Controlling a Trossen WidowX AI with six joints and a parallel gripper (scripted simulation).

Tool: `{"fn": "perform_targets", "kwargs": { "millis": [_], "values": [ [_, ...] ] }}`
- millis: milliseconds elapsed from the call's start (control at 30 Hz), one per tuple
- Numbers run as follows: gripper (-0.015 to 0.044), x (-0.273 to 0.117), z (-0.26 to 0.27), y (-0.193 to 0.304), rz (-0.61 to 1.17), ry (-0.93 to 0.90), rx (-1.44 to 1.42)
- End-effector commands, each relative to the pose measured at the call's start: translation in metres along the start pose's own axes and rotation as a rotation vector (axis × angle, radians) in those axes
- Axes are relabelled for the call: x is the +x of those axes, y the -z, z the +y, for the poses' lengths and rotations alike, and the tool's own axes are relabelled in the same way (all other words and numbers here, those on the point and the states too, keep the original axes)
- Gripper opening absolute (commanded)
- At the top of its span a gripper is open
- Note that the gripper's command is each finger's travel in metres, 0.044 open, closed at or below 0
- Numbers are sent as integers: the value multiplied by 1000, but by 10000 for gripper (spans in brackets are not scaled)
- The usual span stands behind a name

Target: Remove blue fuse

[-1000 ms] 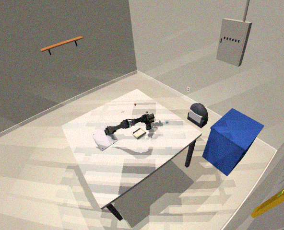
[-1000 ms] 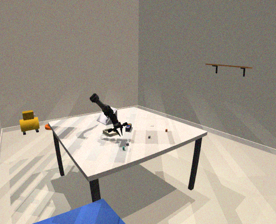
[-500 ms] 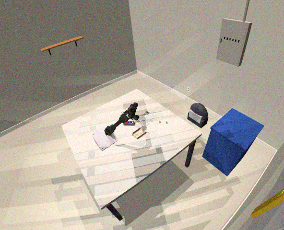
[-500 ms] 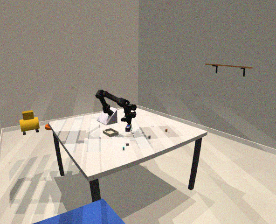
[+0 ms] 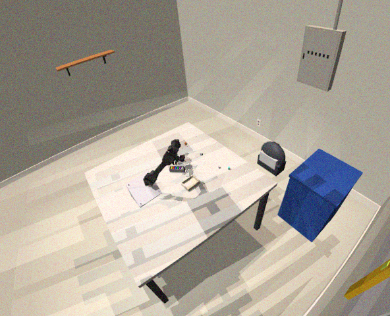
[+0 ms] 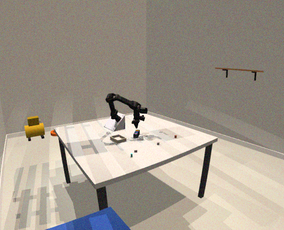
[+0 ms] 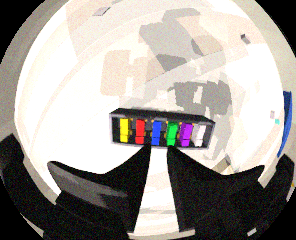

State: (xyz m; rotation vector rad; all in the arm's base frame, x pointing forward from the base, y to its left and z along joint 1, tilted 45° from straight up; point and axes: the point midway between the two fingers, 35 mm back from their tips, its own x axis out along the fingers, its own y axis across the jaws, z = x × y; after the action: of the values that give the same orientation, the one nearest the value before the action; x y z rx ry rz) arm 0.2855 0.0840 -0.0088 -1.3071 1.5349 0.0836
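The dark fuse block stands on the table with its row of fuses: yellow, red, blue, green, purple and white. The blue fuse sits in the block between the red fuse and the green fuse. My gripper points down above the block. Its fingers are a little apart with nothing between them. In the wrist view the tips show at the block's near edge, just below the blue and green fuses. The tray stands beside the block and holds no fuse.
A white sloped panel is by the arm's base. Several small pieces lie on the table, among them a teal one, an orange-red one and a dark one.
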Motion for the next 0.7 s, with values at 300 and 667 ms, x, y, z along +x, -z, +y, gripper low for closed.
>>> {"fn": "perform_targets", "kwargs": {
  "millis": [300,667],
  "values": [
    [72,9,1,0,5,7,-16],
    [72,20,1,0,5,8,-16]
  ]
}}
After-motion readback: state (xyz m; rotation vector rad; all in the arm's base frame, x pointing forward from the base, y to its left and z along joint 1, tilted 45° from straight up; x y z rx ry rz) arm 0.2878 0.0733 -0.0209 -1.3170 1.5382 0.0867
